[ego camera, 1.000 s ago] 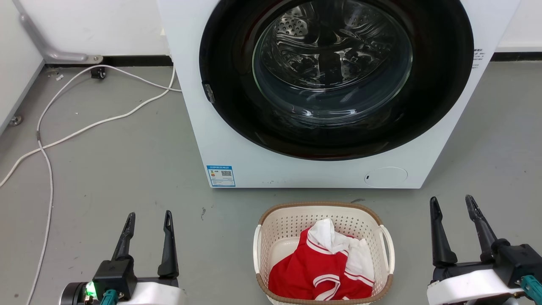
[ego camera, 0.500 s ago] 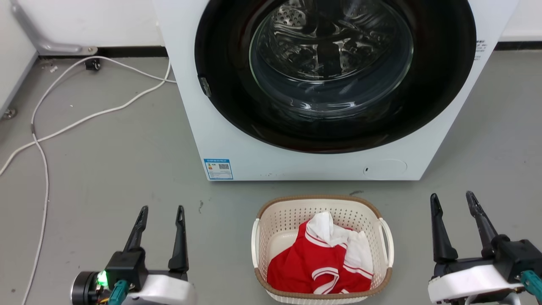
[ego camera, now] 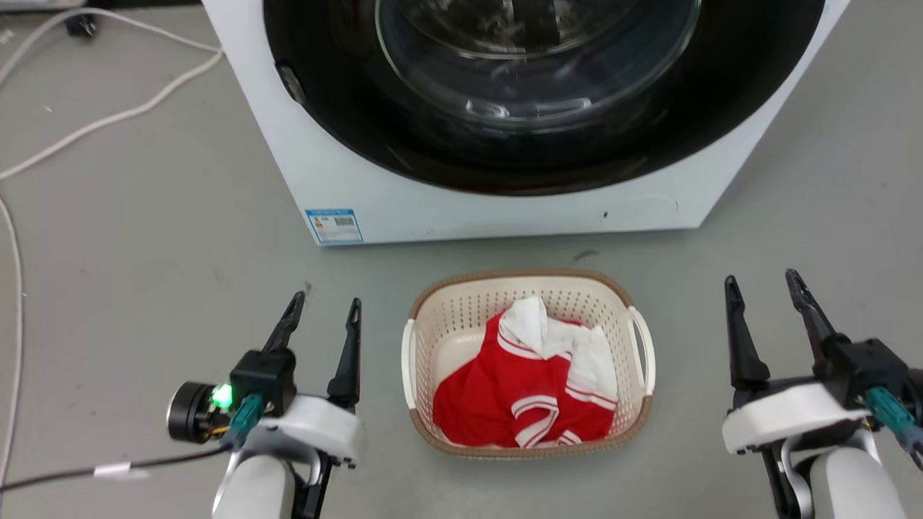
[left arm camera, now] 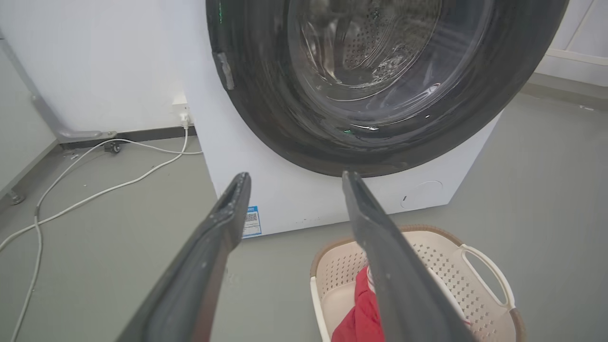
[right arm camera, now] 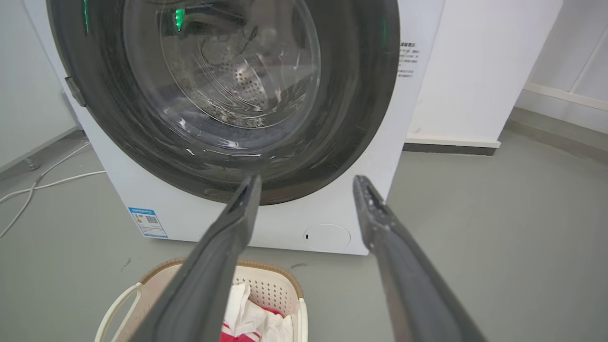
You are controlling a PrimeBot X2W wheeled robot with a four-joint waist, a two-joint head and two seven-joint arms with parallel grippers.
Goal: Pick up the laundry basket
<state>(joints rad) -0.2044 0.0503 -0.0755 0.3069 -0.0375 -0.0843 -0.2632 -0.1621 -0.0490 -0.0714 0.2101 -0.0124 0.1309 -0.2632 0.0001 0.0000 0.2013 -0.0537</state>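
The laundry basket (ego camera: 461, 317) sits on the grey floor in front of the washing machine, cream-white and perforated with a brown rim and white loop handles, holding a red and white garment (ego camera: 530, 386). My left gripper (ego camera: 324, 306) stands open just left of the basket, close to its left handle (ego camera: 408, 360). Farther off on the basket's right side, my right gripper (ego camera: 761, 283) is open and holds nothing. The basket (left arm camera: 456, 270) lies at the lower right in the left wrist view and at the lower left (right arm camera: 270, 285) in the right wrist view.
A white front-loading washing machine (ego camera: 433, 194) with a dark round door stands right behind the basket. White cables (ego camera: 108, 115) trail over the floor at the far left. A white wall panel (right arm camera: 475, 71) stands to the machine's right.
The head camera has tilted down and the whole picture has shifted. Both grippers sit higher in view, and the left one has come in much closer to the basket's left side. Both stay open.
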